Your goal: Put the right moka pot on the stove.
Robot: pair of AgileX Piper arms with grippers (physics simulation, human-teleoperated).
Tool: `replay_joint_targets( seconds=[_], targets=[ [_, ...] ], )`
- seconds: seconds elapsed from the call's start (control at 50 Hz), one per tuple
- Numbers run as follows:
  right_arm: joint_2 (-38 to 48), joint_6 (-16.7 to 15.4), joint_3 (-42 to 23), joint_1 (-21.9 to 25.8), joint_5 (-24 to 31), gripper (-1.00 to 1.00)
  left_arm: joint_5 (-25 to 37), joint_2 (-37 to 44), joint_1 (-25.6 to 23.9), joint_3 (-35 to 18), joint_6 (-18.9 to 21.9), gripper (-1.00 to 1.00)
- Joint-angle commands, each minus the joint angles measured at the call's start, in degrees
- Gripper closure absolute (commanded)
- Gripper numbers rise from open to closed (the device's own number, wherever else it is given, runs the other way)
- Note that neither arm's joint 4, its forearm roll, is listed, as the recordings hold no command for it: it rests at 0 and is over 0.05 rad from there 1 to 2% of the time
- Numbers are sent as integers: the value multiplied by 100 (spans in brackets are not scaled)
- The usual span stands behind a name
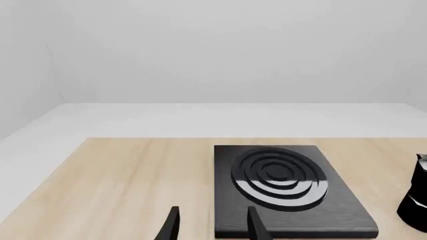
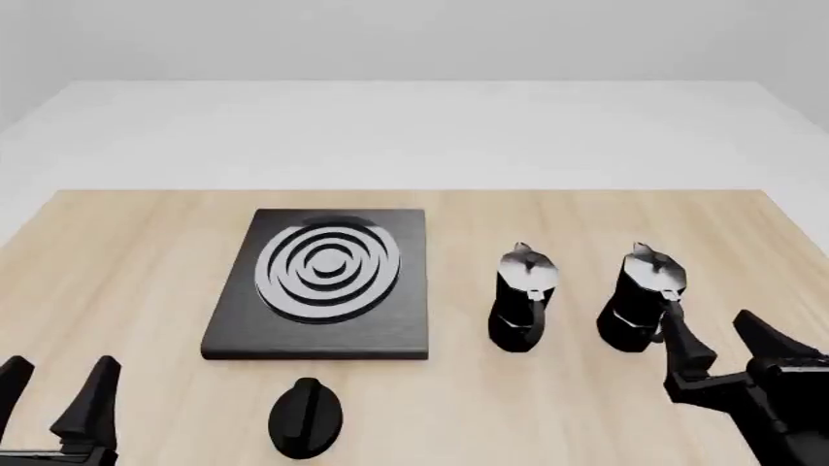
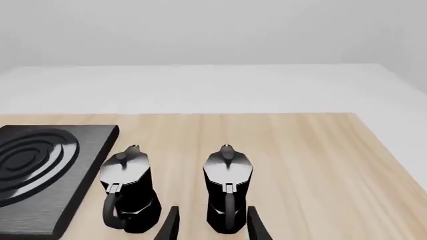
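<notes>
- Step: pre-grasp approach, judging by layout. Nothing is lifted yet and the stove [image 2: 324,286] is bare.
- Right moka pot [image 2: 640,299] stands upright on the table [image 2: 143,243], toward the right edge, roughly mid-depth. Lid silvery; handle faces the near edge, toward the arms.
- Other moka pot [image 2: 522,297] is just beside it on its left, between it and the stove. The 2 are apart, not touching.
- Stove lies left of centre, well apart from the target pot. Black knob [image 2: 307,416] sits near the near edge, in front of the stove.
- Right gripper [image 2: 723,351]: fingers spread apart, empty, just on the near side of the target pot. Right wrist view shows the pot lined up between the fingertips.
- Left gripper [image 2: 58,388]: fingers apart, empty, at the near left corner, idle.
- Next move calls for: advance right gripper around body or handle, clamp, lift clear of the neighbour pot, carry left to the burner rings.
- Risk: knocking the neighbour on the way across.
</notes>
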Motion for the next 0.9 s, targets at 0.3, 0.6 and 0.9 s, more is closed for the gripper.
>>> replay_joint_targets(
  seconds=[0.3,0.6,0.9],
  targets=[
    [2437,47,-184,-40,-1892,-100,0,0,0,0,0,-100],
    [3732,43,-255,-116,-2940,-100,0,0,0,0,0,-100],
    [4434,87,-354,-174,-3414,-100,0,0,0,0,0,-100]
  ],
)
